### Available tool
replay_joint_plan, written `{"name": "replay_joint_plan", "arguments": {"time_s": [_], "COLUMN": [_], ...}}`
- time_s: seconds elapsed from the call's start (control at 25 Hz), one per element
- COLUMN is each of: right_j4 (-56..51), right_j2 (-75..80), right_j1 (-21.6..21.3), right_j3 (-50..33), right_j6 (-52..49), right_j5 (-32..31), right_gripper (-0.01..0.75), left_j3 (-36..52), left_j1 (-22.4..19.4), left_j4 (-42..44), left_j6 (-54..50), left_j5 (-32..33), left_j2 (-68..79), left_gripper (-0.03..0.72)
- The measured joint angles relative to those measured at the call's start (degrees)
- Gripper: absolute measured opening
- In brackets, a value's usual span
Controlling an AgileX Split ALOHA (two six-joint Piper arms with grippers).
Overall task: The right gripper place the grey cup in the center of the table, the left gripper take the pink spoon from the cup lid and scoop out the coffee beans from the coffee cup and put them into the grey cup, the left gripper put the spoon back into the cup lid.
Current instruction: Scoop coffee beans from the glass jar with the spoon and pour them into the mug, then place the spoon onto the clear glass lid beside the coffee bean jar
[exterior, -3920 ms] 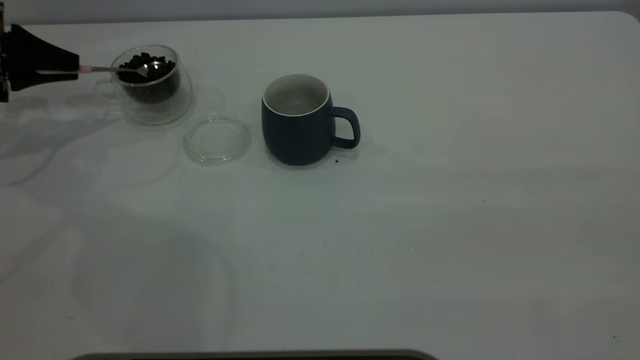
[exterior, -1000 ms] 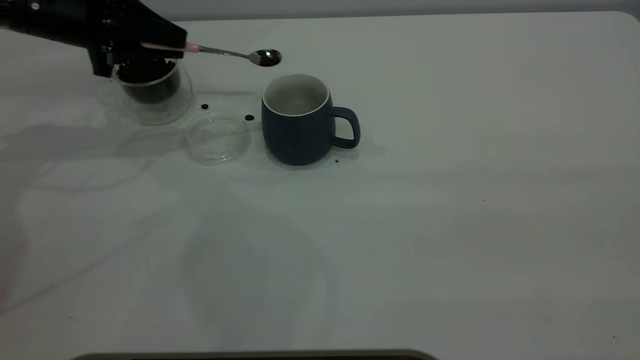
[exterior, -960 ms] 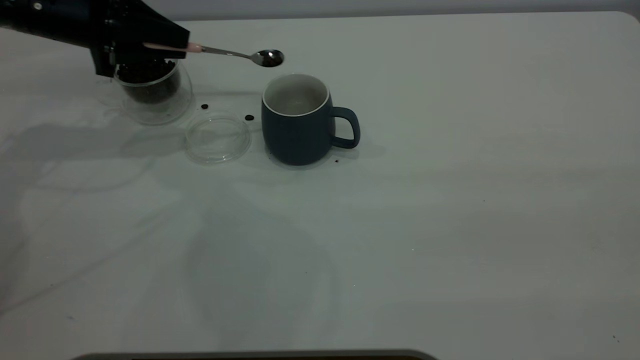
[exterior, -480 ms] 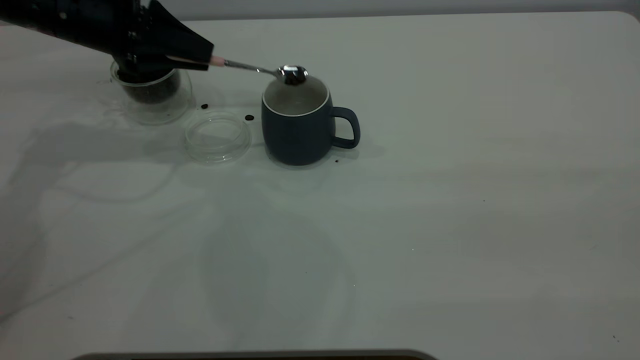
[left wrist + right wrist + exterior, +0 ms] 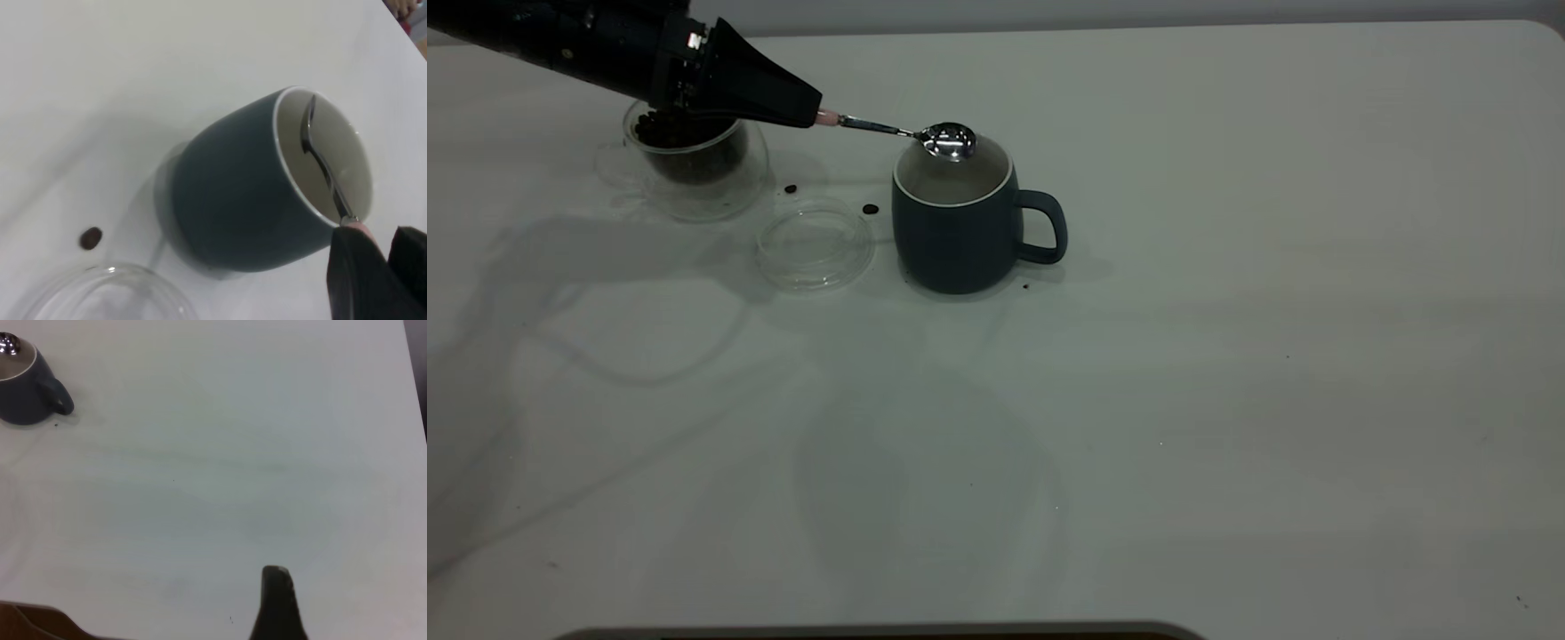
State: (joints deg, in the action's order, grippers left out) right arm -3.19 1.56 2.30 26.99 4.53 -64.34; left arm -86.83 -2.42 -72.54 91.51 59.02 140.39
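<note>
Overhead, left pincer (image 5: 815, 116), pink spoon (image 5: 925, 135) tilted.

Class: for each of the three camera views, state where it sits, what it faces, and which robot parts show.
Exterior: high above the table, showing left gripper holding pink spoon over grey cup.
Left wrist: on that arm, facing the cup; own gripper shows.
Right wrist: far off, one fingertip visible.
All share the cup.

blue-grey cup (image 5: 956, 233) with off-white inside, pink-handled spoon (image 5: 925, 136), white table (image 5: 1227, 356)
</note>
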Motion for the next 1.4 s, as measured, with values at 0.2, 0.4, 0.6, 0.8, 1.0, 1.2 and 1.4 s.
{"name": "replay_joint_plan", "arguments": {"time_s": [0.2,0.4,0.6,0.8,1.0,1.2,1.4], "right_j4": [0.0,-0.1,-0.1,-0.1,-0.1,-0.1,-0.1], "right_j2": [0.0,0.0,0.0,0.0,0.0,0.0,0.0], "right_j1": [0.0,0.0,0.0,0.0,0.0,0.0,0.0], "right_j3": [0.0,0.0,0.0,0.0,0.0,0.0,0.0], "right_j6": [0.0,0.0,0.0,0.0,0.0,0.0,0.0], "right_j5": [0.0,0.0,0.0,0.0,0.0,0.0,0.0], "right_gripper": [0.591,0.591,0.591,0.591,0.591,0.591,0.591], "left_j3": [0.0,0.0,0.1,4.8,13.2,20.3,24.0], "left_j1": [-0.7,-4.0,-8.7,-12.5,-13.8,-14.5,-14.5], "left_j4": [2.5,9.5,15.4,16.4,13.1,3.7,-5.9], "left_j6": [-8.1,-22.2,-33.5,-35.9,-33.4,-24.0,-16.7], "left_j5": [2.4,3.4,6.2,4.3,-3.2,-8.0,-10.4], "left_j2": [-3.7,-10.4,-12.3,-12.4,-12.4,-12.4,-9.3], "left_gripper": [0.115,0.115,0.115,0.115,0.115,0.115,0.115]}}
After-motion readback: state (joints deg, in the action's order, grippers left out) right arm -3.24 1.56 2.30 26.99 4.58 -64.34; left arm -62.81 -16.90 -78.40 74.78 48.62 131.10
